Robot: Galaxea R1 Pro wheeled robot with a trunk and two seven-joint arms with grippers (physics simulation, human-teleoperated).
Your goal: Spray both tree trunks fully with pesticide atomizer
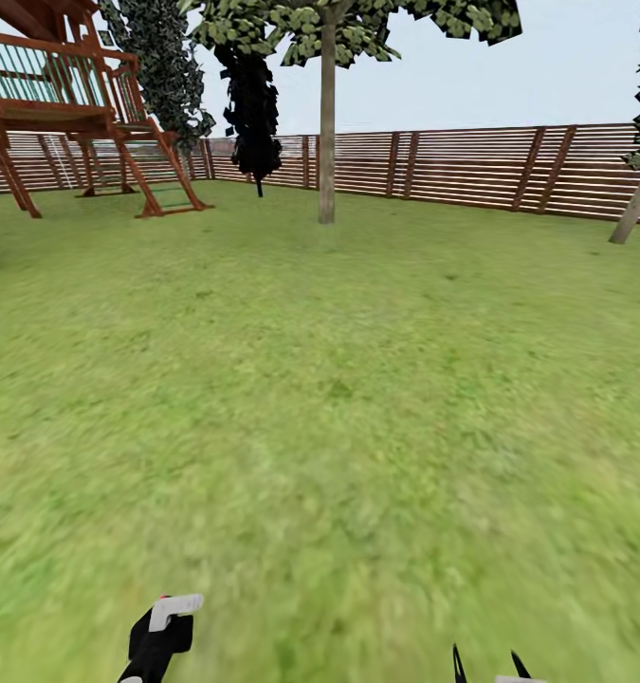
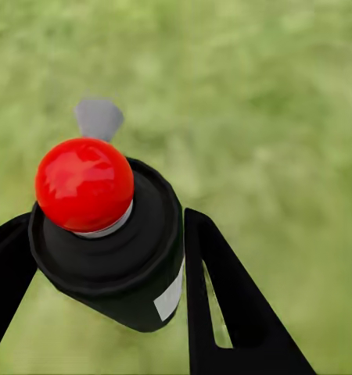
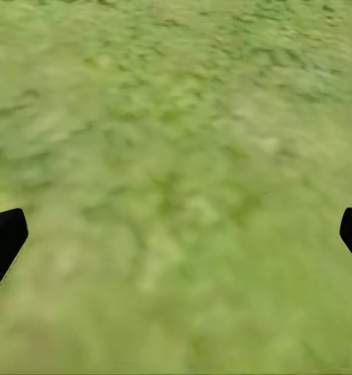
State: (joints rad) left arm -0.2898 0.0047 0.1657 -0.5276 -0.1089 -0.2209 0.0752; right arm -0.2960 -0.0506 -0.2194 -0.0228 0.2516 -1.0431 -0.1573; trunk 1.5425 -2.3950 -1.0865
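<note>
1. Nearest the robot, the left gripper (image 2: 105, 258) is clamped on the pesticide atomizer (image 2: 117, 250). Its two dark fingers (image 2: 223, 305) press either side of the black bottle, whose red cap (image 2: 84, 184) faces the wrist camera.
2. Beside the atomizer, in the head view, the right gripper (image 1: 490, 667) shows two black tips, spread wide and empty over the grass (image 1: 338, 427).
3. Far beyond the atomizer, across the open lawn, one tree trunk (image 1: 327, 133) stands straight before the wooden fence (image 1: 471, 166). A second, leaning trunk (image 1: 637, 204) is well to the right of it.
4. A wooden play structure (image 1: 64, 104) stands far left of the straight trunk.
5. Likely step: carrying the atomizer to the trunk. Drive close, keep the hold firm, and aim the nozzle squarely at the bark.
</note>
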